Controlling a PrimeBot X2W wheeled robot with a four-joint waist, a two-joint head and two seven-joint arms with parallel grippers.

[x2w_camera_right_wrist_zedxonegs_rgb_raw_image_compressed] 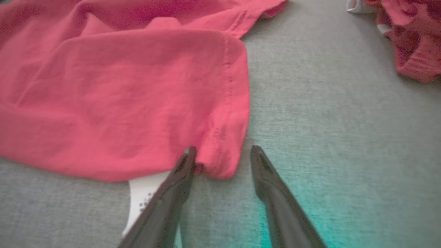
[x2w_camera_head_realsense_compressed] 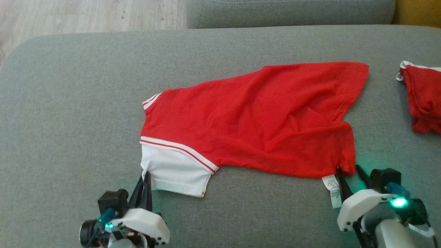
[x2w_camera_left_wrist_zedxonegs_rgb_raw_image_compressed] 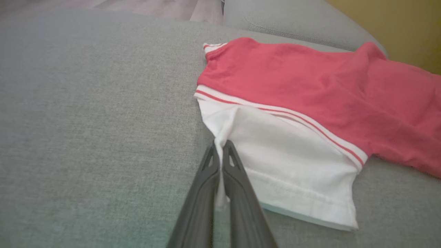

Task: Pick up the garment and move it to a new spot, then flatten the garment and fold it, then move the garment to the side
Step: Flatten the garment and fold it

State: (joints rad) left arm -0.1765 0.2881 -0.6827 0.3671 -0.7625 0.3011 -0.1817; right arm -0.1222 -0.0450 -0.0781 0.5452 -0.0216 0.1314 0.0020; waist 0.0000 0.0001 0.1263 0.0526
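Grey cushion [x2w_camera_head_realsense_compressed: 69, 103]: garment [x2w_camera_head_realsense_compressed: 255, 113] spread, not yet folded; left pincer [x2w_camera_head_realsense_compressed: 147, 175] pinches its white sleeve [x2w_camera_left_wrist_zedxonegs_rgb_raw_image_compressed: 286, 162], right pincer [x2w_camera_right_wrist_zedxonegs_rgb_raw_image_compressed: 224, 153] gapes astride the hem [x2w_camera_right_wrist_zedxonegs_rgb_raw_image_compressed: 237, 103].

unreadable print on the garment's [x2w_camera_head_realsense_compressed: 248, 117] white care tag [x2w_camera_head_realsense_compressed: 330, 184]

The garment [x2w_camera_head_realsense_compressed: 255, 117] is showing soft matt cloth, red and white, lightly creased. The sofa cushion [x2w_camera_head_realsense_compressed: 69, 103] is looking like coarse grey woven fabric. The left end effector [x2w_camera_left_wrist_zedxonegs_rgb_raw_image_compressed: 220, 146] is showing smooth dark matt plastic fingers [x2w_camera_left_wrist_zedxonegs_rgb_raw_image_compressed: 241, 186] and a matt white casing [x2w_camera_head_realsense_compressed: 144, 224].
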